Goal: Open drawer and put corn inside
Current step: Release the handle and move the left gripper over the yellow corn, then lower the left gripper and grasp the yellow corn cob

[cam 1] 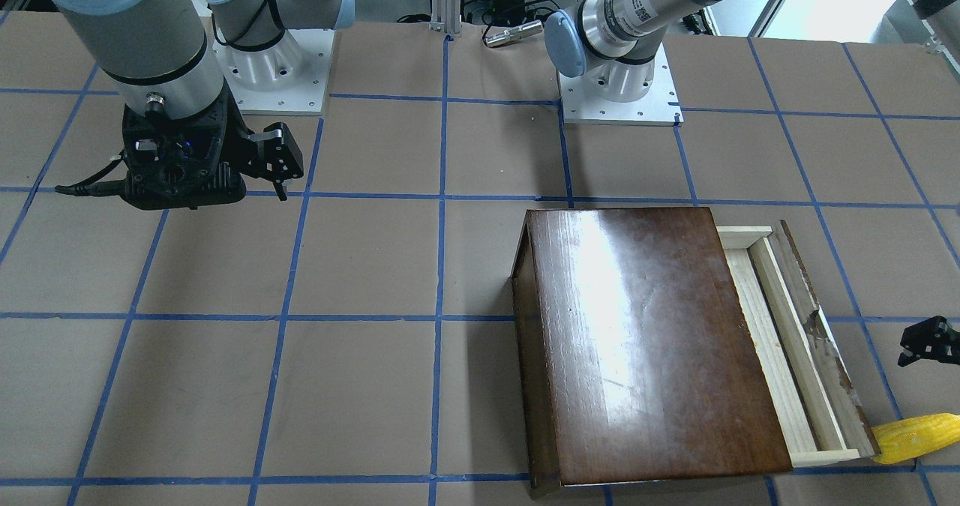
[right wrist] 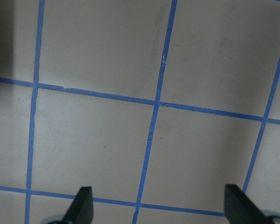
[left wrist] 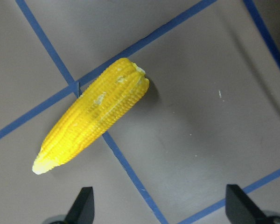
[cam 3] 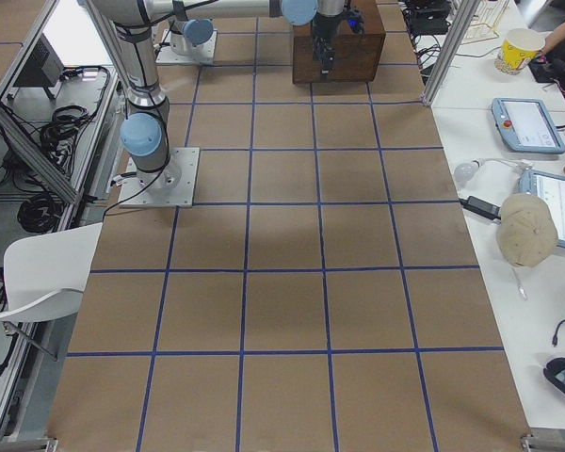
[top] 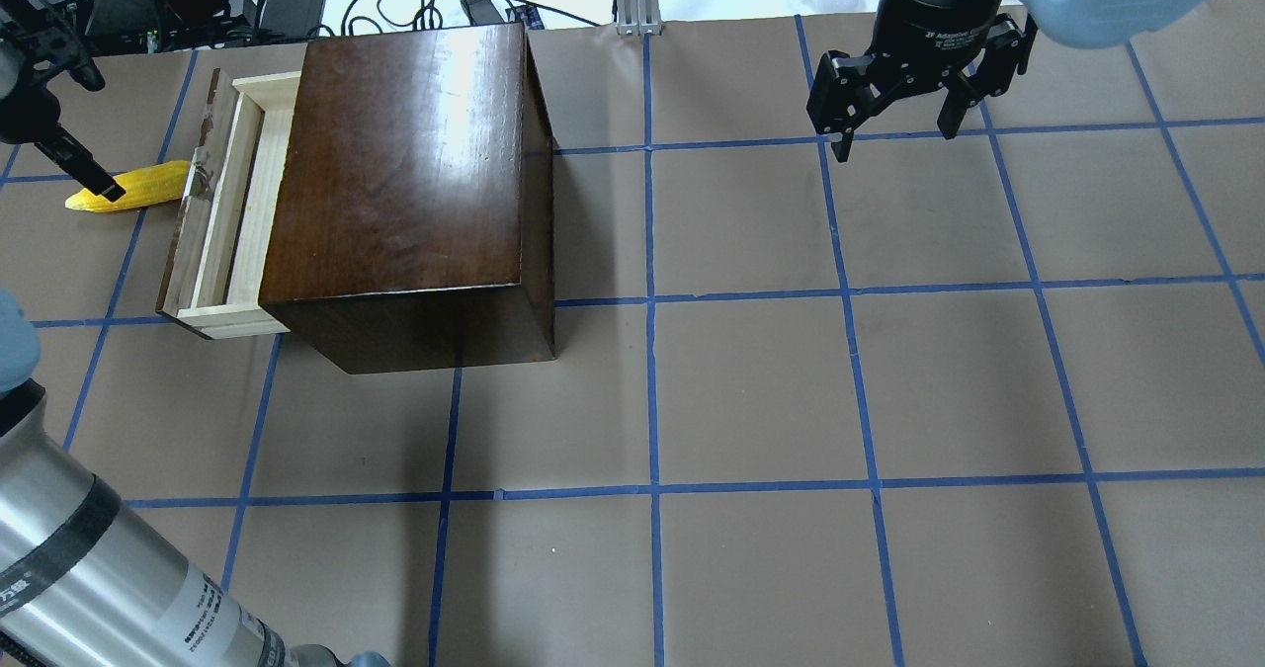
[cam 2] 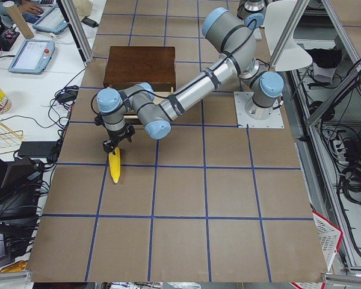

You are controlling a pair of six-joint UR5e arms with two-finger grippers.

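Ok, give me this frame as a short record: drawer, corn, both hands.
drawer: pulled partway out of the dark box
corn: lying on the table just outside the drawer front
left hand: open, above the corn, not gripping it
right hand: open, empty, over the table away from the box
task: corn not yet in drawer

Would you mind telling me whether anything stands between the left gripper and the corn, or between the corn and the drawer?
Nothing visible separates the open left gripper from the corn below it. Between the corn and the drawer stands only the drawer's own front panel, so the corn likely needs lifting over.
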